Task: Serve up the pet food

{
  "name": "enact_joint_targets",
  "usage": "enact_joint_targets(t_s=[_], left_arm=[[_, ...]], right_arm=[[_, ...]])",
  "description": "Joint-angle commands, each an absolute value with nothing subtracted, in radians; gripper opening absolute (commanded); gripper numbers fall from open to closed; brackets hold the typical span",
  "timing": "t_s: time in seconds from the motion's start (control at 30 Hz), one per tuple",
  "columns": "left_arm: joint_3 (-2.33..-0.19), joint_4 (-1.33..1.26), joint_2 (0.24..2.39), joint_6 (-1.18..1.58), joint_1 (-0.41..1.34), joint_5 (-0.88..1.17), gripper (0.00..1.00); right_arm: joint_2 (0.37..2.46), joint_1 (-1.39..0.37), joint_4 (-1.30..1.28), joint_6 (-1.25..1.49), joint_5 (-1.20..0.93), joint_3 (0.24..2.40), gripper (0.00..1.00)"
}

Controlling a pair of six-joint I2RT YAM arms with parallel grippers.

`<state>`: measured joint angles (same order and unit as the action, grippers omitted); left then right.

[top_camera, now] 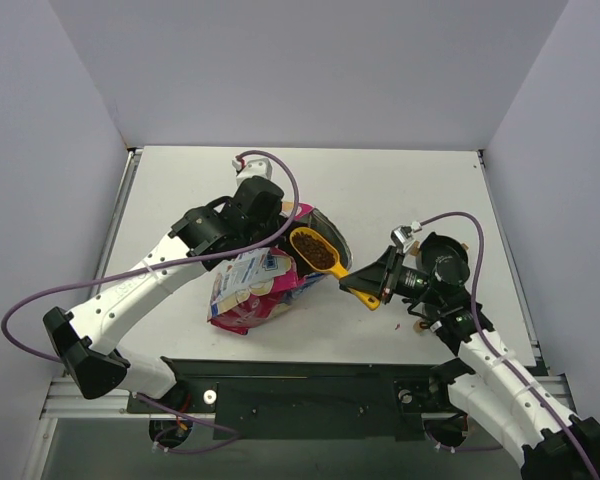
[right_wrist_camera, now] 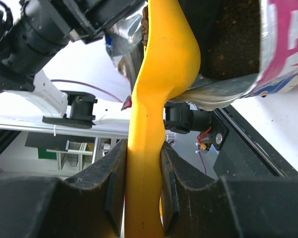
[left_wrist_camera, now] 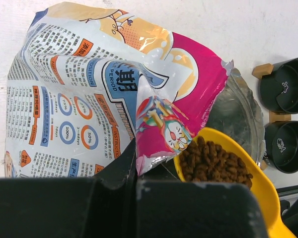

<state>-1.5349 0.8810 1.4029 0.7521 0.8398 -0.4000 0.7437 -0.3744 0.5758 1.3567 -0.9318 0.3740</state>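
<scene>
Dark-brown pet food [left_wrist_camera: 213,161] fills the bowl of a yellow scoop [top_camera: 345,274], which hangs level just above the open mouth of the pink-and-blue bag [top_camera: 245,290]. My right gripper [right_wrist_camera: 143,183] is shut on the scoop's handle [right_wrist_camera: 159,74], to the right of the bag. More kibble [right_wrist_camera: 233,34] shows inside the bag. My left gripper [left_wrist_camera: 135,173] is shut on a flap of the bag's rim [left_wrist_camera: 159,124] and holds the mouth open. The bag [left_wrist_camera: 89,89] lies on its side on the table.
Two black round bowls [left_wrist_camera: 284,88] [left_wrist_camera: 287,147] on a wooden stand sit to the right of the bag. In the top view my right arm [top_camera: 445,265] covers most of them. White walls enclose the table [top_camera: 380,190] on three sides.
</scene>
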Motion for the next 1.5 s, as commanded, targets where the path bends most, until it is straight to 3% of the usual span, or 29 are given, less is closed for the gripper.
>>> enact_joint_targets(t_s=[0.0, 0.57, 1.47], left_arm=[[-1.562, 0.804, 1.353, 0.77, 0.836, -0.367, 0.0], [-1.552, 0.818, 1.359, 0.787, 0.802, -0.405, 0.0], [-1.454, 0.799, 1.302, 0.842, 0.79, -0.394, 0.0]], right_arm=[[0.684, -0.382, 0.647, 1.353, -0.946, 0.407, 0.0], [0.514, -0.259, 0.393, 1.313, -0.973, 0.442, 0.0], [0.497, 0.1, 0.4, 1.339, -1.015, 0.462, 0.0]])
